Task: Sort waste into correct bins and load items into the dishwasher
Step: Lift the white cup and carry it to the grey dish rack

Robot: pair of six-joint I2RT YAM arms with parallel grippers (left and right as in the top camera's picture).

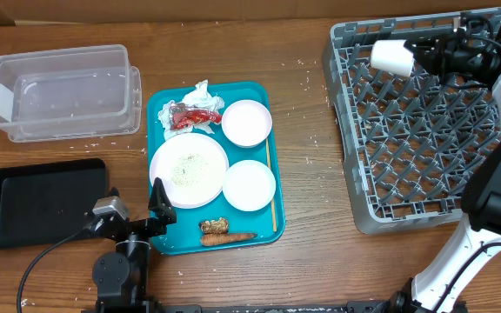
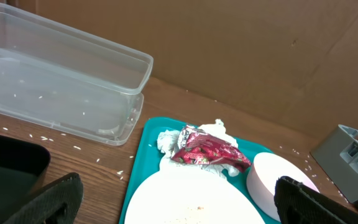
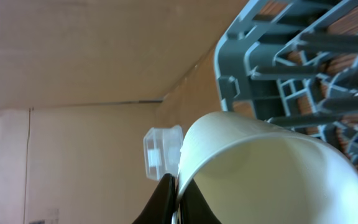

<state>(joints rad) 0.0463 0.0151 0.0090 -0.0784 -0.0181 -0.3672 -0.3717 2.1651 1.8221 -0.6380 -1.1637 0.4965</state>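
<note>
A teal tray [image 1: 249, 223] sat on the wooden table [image 1: 311, 252], a thin pale stick [image 1: 273, 217] lay along its right edge, and brown cardboard [image 2: 260, 50] stood behind.
</note>
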